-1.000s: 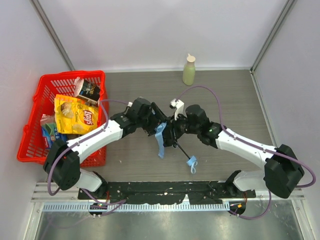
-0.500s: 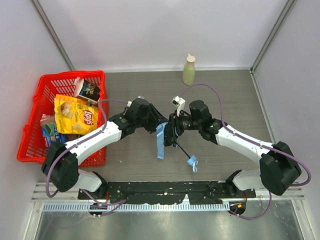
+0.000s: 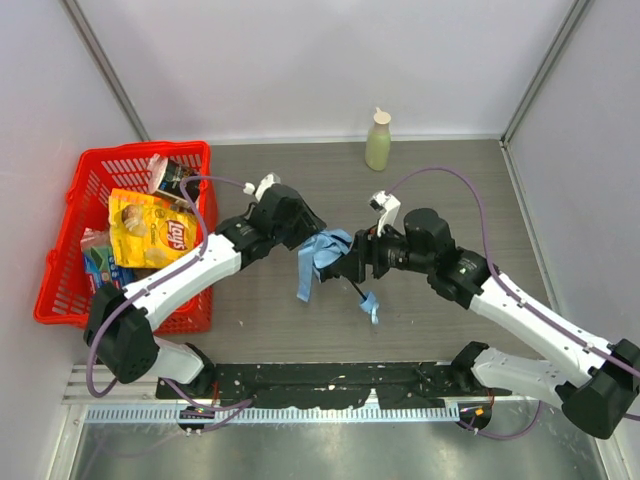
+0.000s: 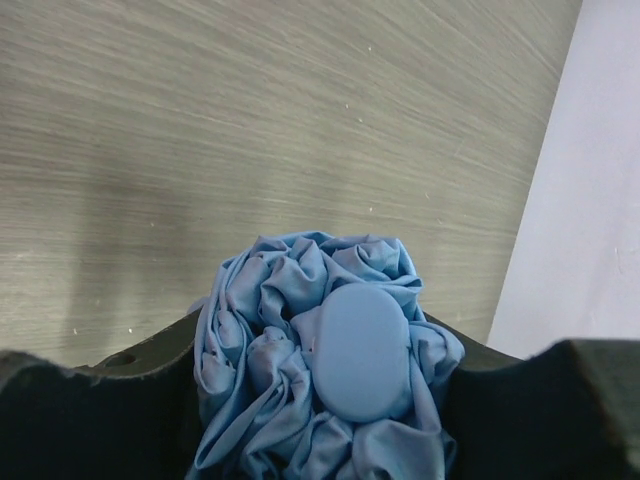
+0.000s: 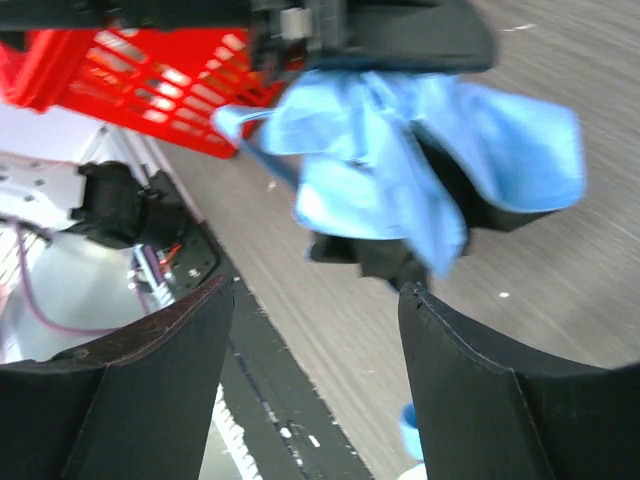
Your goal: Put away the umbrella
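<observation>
The left gripper [image 4: 322, 345] is squeezed shut on the umbrella [image 4: 255, 330]. Its two black fingers [image 4: 110, 400] press on the bunched blue cloth from both sides. A smooth blue oval cap [image 4: 362, 350] sits in the middle of the cloth, right between the fingers.

The right gripper [image 5: 312, 300] has its jaws wide apart. Its two black fingers [image 5: 150, 390] have only the table between them. It holds nothing. The blue cloth hangs just in front of it. From the top camera the right gripper sits just beside the umbrella, on the other side from the left gripper. I cannot tell if it touches the umbrella there.

The umbrella is over the middle of the table [image 3: 440, 180], between the two grippers. It is sky blue and folded up, but the cloth is loose and crumpled, with flaps sticking out. A blue strap [image 3: 305, 283] hangs down from the cloth. A thin black stick [image 3: 354, 290] comes out of the cloth toward the near edge of the table. A small light-blue handle [image 3: 370, 301] is on the end of the stick. I cannot tell if the handle rests on the table.

A red basket [image 3: 60, 270] full of snacks sits at the left side, well apart from the umbrella. A pale green bottle [image 3: 378, 142] stands at the far edge.
</observation>
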{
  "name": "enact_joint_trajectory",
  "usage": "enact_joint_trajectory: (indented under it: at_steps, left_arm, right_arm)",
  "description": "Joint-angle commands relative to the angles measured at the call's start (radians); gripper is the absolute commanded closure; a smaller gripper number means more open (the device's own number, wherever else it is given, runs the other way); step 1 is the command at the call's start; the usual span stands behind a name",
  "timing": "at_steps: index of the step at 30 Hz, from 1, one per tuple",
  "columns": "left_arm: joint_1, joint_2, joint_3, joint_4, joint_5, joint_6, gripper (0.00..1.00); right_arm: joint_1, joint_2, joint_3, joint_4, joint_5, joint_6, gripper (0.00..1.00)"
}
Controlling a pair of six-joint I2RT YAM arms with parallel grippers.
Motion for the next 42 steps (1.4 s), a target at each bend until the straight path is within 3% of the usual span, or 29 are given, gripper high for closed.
enact_joint_trajectory:
  at_steps: [1,7,12,17,23,24,25,32,36,42]
  left_arm:
    - [0.004,-0.030,0.077,0.000,-0.095,0.045,1.00]
    - [0.013,-0.025,0.109,-0.040,-0.039,-0.001,1.00]
    - [0.018,-0.043,0.089,-0.028,0.014,-0.034,1.00]
    - [0.021,-0.060,0.081,-0.028,0.025,-0.047,1.00]
    - [0.021,-0.066,0.098,-0.040,-0.028,-0.005,1.00]
    - [0.021,-0.068,0.104,-0.047,-0.060,0.014,1.00]
    - [0.021,-0.068,0.109,-0.060,-0.087,0.034,1.00]
    - [0.021,-0.069,0.136,-0.067,-0.228,0.183,1.00]
    - [0.018,-0.069,0.153,-0.060,-0.257,0.220,1.00]
    - [0.005,-0.063,0.181,-0.061,-0.263,0.265,1.00]
  right_arm:
    - [0.088,-0.021,0.036,0.187,-0.010,0.102,0.32]
    - [0.141,0.078,0.065,0.358,0.060,0.073,0.43]
    - [0.148,0.212,0.129,0.372,0.042,0.018,0.46]
    - [0.161,0.235,0.134,0.383,0.053,-0.020,0.51]
    - [0.204,0.256,0.094,0.399,0.060,0.071,0.88]
    - [0.211,0.250,0.099,0.335,0.074,0.088,0.97]
    - [0.213,0.235,0.106,0.301,0.091,0.113,0.99]
    - [0.214,0.180,0.310,-0.295,0.267,0.076,0.99]
    - [0.216,0.253,0.503,-0.563,0.378,0.001,0.99]
    - [0.231,0.352,0.622,-0.689,0.461,-0.056,0.99]
